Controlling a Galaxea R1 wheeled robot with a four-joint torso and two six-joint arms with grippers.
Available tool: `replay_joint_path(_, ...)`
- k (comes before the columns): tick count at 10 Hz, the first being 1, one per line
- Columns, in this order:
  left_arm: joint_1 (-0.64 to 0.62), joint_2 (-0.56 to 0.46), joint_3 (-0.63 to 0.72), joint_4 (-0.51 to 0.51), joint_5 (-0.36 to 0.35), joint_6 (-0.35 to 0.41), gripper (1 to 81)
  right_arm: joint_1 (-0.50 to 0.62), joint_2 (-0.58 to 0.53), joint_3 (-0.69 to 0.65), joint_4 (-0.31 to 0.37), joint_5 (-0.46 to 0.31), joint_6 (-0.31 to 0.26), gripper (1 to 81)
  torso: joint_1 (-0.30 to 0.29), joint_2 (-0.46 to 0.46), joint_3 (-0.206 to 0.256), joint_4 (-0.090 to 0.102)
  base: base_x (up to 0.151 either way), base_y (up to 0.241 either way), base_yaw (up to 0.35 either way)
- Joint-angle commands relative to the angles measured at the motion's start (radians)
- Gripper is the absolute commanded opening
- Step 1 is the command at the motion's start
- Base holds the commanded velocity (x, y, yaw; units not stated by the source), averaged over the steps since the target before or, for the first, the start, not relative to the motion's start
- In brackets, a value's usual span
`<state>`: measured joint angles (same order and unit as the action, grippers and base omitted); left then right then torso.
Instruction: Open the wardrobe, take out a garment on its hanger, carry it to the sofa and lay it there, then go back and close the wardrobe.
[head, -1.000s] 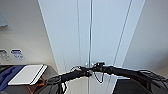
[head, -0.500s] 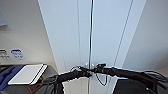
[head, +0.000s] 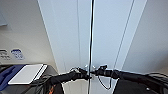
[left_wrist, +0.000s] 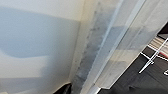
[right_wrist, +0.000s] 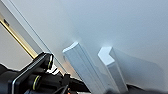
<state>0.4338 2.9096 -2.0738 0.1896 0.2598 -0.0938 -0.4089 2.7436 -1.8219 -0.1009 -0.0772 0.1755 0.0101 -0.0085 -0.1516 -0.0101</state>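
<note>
Two arms reach in at the wardrobe (head: 110, 37), one from each side, meeting at the middle seam low in the head view. Doors stand nearly shut; a thin dark gap runs the full height of the seam. Left end effector (head: 83, 73) sits at the seam just on its left side; right end effector (head: 98, 71) just on its right, close to the small white handles (head: 90, 67). The two end effectors are near each other, barely apart. A loose cable (head: 105, 83) hangs under the right arm.

Head view also takes in a dark surface (head: 51, 71) to the left of the wardrobe, carrying a white flat pad (head: 26, 74) and something blue (head: 7, 75) beside it; labels on the wall (head: 17, 53) above.

Right wrist view gives what the head view cannot: the two handles (right_wrist: 85, 67) close up, white blocks standing out from the door face, side by side, with a dark part of the left arm (right_wrist: 32, 75) next to them.

Left wrist view looks along a white door edge (left_wrist: 105, 50), with dark floor (left_wrist: 140, 80) and a thin white bar (left_wrist: 152, 58) past it.

Whether either end effector is wide or narrow, cannot tell.
</note>
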Motion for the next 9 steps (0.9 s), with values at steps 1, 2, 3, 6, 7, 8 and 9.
replay_joint_path(1, -0.045, -0.06, 0.417, -0.038, -0.083, 0.014, 81.1, 0.11, -0.022, 0.173, 0.006, -0.039, 0.012, 81.1, 0.0, 0.0, 0.0, 0.0, 0.0, 0.0, 0.0)
replay_joint_path(2, -0.024, -0.106, 0.476, -0.035, -0.083, 0.014, 81.1, 0.106, -0.047, 0.208, 0.006, -0.039, 0.012, 81.1, 0.0, 0.0, 0.0, 0.0, 0.0, 0.0, 0.0)
replay_joint_path(3, -0.007, -0.148, 0.521, -0.035, -0.083, 0.014, 81.1, 0.097, -0.066, 0.234, 0.004, -0.042, 0.01, 81.1, 0.0, 0.0, 0.0, 0.0, 0.0, 0.0, 0.0)
replay_joint_path(6, 0.052, -0.295, 0.689, -0.033, -0.093, 0.02, 81.1, 0.054, -0.129, 0.305, -0.002, -0.044, 0.001, 81.1, 0.001, 0.0, 0.0, 0.0, 0.0, 0.0, 0.0)
replay_joint_path(7, 0.059, -0.338, 0.745, -0.03, -0.09, 0.023, 81.1, 0.043, -0.141, 0.331, -0.031, -0.048, 0.001, 81.1, 0.001, 0.0, 0.0, 0.0, 0.0, 0.0, 0.0)
replay_joint_path(8, 0.07, -0.37, 0.786, -0.013, -0.09, 0.022, 81.1, 0.026, -0.146, 0.369, -0.058, -0.052, 0.001, 81.1, 0.001, 0.0, 0.0, 0.0, 0.0, 0.0, 0.0)
replay_joint_path(9, 0.076, -0.394, 0.823, -0.012, -0.09, 0.022, 81.1, 0.008, -0.148, 0.409, -0.077, -0.052, 0.002, 81.1, 0.001, 0.0, 0.0, 0.0, 0.0, 0.0, 0.0)
